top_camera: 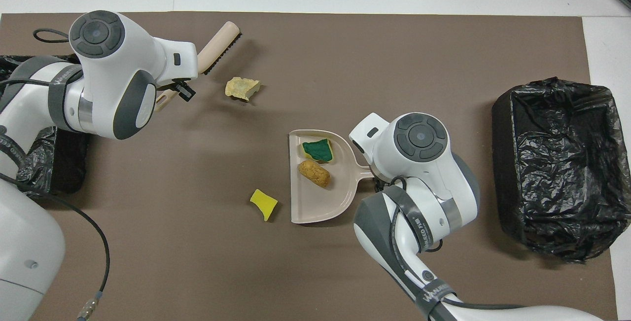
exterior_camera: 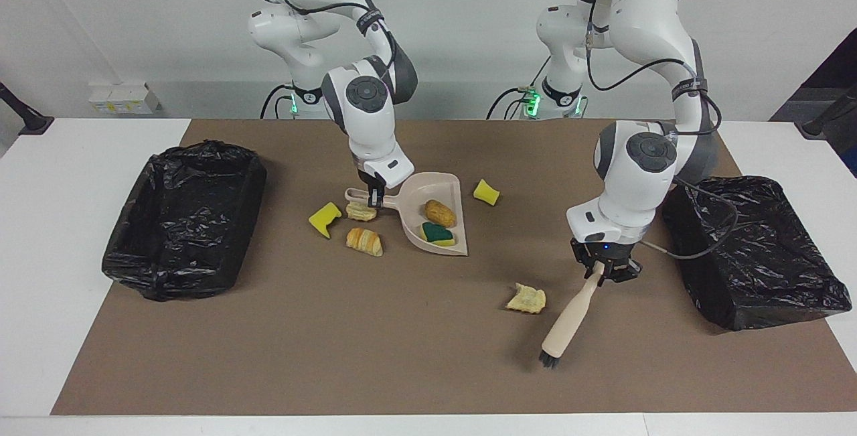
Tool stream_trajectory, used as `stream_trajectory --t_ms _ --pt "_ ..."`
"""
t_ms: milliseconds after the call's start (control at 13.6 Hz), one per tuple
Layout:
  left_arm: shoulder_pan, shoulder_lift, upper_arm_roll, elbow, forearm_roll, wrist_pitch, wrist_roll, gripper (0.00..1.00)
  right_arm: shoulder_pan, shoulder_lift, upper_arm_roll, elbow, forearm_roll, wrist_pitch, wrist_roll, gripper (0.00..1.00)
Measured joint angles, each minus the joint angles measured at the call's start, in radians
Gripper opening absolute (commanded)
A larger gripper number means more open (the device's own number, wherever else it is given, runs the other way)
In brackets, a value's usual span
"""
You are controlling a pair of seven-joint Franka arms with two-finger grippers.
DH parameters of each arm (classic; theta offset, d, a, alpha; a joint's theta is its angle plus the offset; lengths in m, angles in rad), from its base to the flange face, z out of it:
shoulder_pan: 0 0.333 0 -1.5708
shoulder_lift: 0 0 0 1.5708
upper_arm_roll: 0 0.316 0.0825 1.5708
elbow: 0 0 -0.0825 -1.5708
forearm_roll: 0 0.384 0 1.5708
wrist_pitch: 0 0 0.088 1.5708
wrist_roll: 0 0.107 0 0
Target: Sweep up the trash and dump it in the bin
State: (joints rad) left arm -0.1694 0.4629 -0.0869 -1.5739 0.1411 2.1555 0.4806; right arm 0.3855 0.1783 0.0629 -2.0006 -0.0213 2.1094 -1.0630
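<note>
From the facing view, the left gripper [exterior_camera: 600, 271] is clamped on the handle end of the beige brush [exterior_camera: 569, 321], which slants down so that its dark bristles sit at or just above the brown mat [exterior_camera: 402, 355], near the torn pastry scrap [exterior_camera: 526, 299] and on the side of it away from the beige dustpan [exterior_camera: 435, 211]. The right gripper [exterior_camera: 372, 197] is closed on the dustpan's handle, and the pan rests on the mat holding a golden bread roll [exterior_camera: 439, 212] and a green-and-yellow sponge [exterior_camera: 438, 234]. Loose trash lies around it: a yellow sponge chunk [exterior_camera: 486, 191] by the pan's mouth, and a yellow sponge wedge [exterior_camera: 324, 218], a small pastry piece [exterior_camera: 361, 211] and a croissant-like piece [exterior_camera: 363, 241] on the handle side. Two black-lined bins [exterior_camera: 184, 218] [exterior_camera: 753, 248] stand at the worktop's ends. From the overhead view, the brush [top_camera: 218, 49] projects from under the left gripper [top_camera: 178, 89], the torn scrap [top_camera: 241, 88] lies well apart from the dustpan [top_camera: 318, 197], and the right arm hides the pieces by the handle. The step in hand looks like sweeping, with the brush set up outside the torn scrap. The next move probably calls for lowering the bristles to the mat and drawing the scrap toward the pan's open lip, the right gripper holding the pan steady.
</note>
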Motion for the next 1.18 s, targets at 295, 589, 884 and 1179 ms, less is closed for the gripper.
stream_trajectory --t_ms 295,589,884,1179 --pt "-0.027 -0.026 -0.019 -0.097 0.003 -0.024 0.02 0.0 0.022 -0.03 0.005 -0.043 0.0 0.0 0.07 0.0" --pt "-0.036 -0.205 -0.022 -0.329 0.003 -0.031 0.009 0.0 0.06 -0.066 0.006 -0.088 0.0 0.003 0.13 0.0" --pt "-0.102 -0.379 -0.031 -0.574 -0.004 -0.023 -0.154 0.0 0.064 -0.075 0.006 -0.105 0.0 0.014 0.131 0.0" --pt "-0.199 -0.444 -0.033 -0.659 -0.083 -0.021 -0.297 0.0 0.064 -0.08 0.006 -0.12 0.0 0.023 0.131 0.0"
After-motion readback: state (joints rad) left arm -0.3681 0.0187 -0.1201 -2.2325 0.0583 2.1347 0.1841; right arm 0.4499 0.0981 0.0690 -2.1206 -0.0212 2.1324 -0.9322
